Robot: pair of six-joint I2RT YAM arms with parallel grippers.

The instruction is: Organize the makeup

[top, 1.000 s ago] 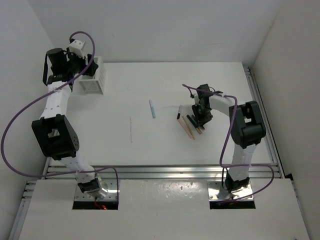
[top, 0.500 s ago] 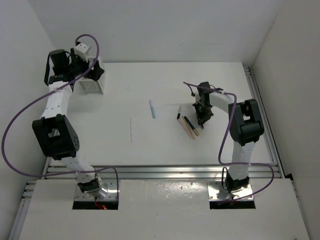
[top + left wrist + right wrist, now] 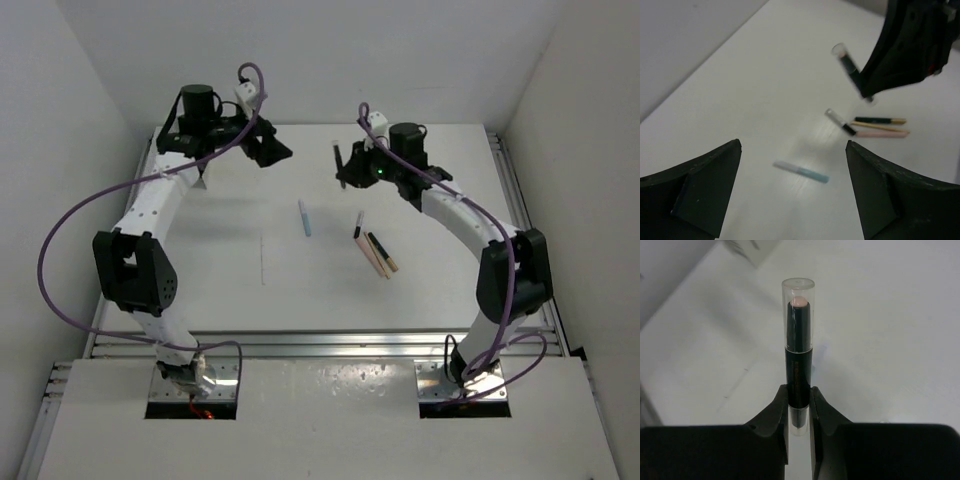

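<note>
Unlike the top view, the right wrist view is showing the clear cap and peach tip of the black stick (image 3: pixel 799 365) that the right fingers (image 3: pixel 772 412) are pinching, lifted since a second ago from beside the black stick (image 3: pixel 375 257) with the tan end, while the left fingers (image 3: pixel 700 185) are hovering spread wide over the tabletop (image 3: pixel 300 290).

Bright even light, faint shadows; black stick (image 3: pixel 849 65) blurred (left wrist view).

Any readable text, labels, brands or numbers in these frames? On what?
None readable.
On the black stick held in the right end effector: no legible print on its barrel.
On the light blue stick and the peach stick: too small and blurred to tell.
</note>
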